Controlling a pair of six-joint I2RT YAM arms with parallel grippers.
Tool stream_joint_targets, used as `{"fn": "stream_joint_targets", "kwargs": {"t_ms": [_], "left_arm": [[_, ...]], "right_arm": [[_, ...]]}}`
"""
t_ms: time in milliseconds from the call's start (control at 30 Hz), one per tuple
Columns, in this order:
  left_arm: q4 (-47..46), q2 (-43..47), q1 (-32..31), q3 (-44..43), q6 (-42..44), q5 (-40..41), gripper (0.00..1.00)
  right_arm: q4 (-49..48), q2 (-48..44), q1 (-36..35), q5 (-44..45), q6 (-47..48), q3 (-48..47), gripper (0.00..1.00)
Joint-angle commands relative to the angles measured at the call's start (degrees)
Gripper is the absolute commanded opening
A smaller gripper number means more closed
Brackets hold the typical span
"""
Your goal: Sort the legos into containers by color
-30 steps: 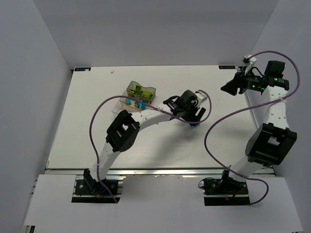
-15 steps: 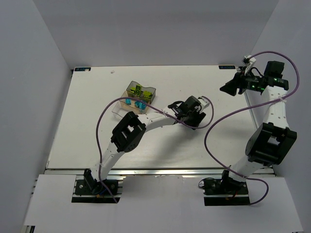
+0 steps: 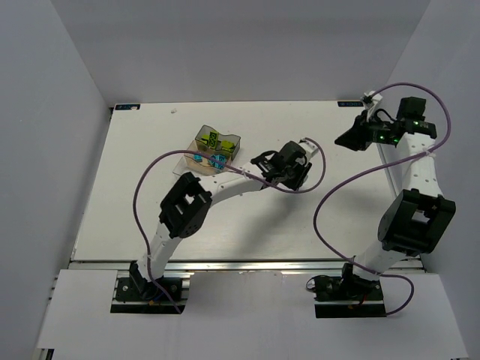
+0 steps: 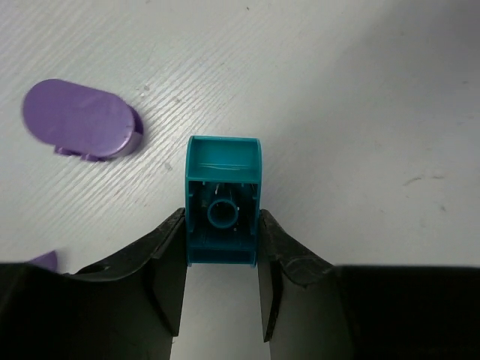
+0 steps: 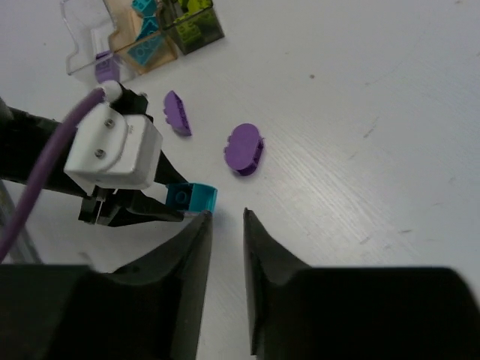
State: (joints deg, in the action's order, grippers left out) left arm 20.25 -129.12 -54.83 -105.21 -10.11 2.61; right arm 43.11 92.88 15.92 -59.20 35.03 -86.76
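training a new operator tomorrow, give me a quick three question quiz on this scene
1. True or false: the left gripper is shut on a cyan brick.
2. In the right wrist view, how many purple pieces lie loose on the table? A one, B two, C four.
3. Fill in: the green bricks sit in the ___ tray.
Key: 1 true; 2 B; 3 grey.

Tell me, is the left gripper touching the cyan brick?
Touching. In the left wrist view, both fingers of the left gripper press the sides of the cyan brick, no gap.
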Motion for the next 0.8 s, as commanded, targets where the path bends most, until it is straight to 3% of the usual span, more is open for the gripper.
{"fn": "stream_joint_targets", "kwargs": {"t_ms": [0, 67, 100, 333, 500, 767], "left_arm": [[-2.41, 13.25, 2.0, 2.8, -4.03, 0.29, 0.12], [-2.58, 16.34, 4.72, 6.67, -7.63, -0.06, 0.11], [-2.67, 17.92, 6.82, 8.16, -8.78, -0.15, 0.1], [1.98, 28.83, 16.92, 17.58, -16.96, 3.71, 0.08], [7.07, 29.19, 24.4, 19.25, -16.88, 4.77, 0.05], [10.42, 26.82, 30.83, 19.34, -12.4, 7.05, 0.05]], "right_arm": [[5.74, -1.91, -4.49, 3.11, 7.06, 0.71, 0.24], [5.41, -2.26, -7.65, 6.27, 7.25, 2.12, 0.01], [5.05, -2.27, -8.44, 7.07, 6.73, 2.56, 0.0], [-0.22, -3.32, -13.89, 11.47, 3.03, 6.34, 0.0], [-0.48, -2.88, -15.83, 12.18, 2.68, 7.13, 0.0], [-0.14, -1.83, -18.82, 13.32, 2.33, 7.84, 0.0]]}}
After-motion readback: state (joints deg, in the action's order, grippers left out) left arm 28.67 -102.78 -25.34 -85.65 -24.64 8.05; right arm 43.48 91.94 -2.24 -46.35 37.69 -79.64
